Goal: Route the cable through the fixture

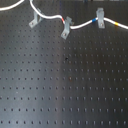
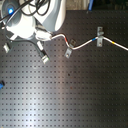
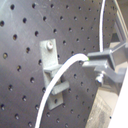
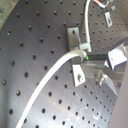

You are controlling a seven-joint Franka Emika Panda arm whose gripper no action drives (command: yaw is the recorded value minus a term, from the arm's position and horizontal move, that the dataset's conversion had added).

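The white cable runs along the far side of the black board, with a red band, a blue band and a yellow band. The fixture is the slanted grey clip at the first exterior view's left; the cable passes right by its upper end. Both wrist views show it close up, with the cable lying across it. My gripper is shut on the cable just beside the fixture. It is out of the first exterior view.
A narrow leaning grey clip and an upright broader clip also carry the cable. The white robot arm fills the second exterior view's top left. The perforated board extends toward the near side.
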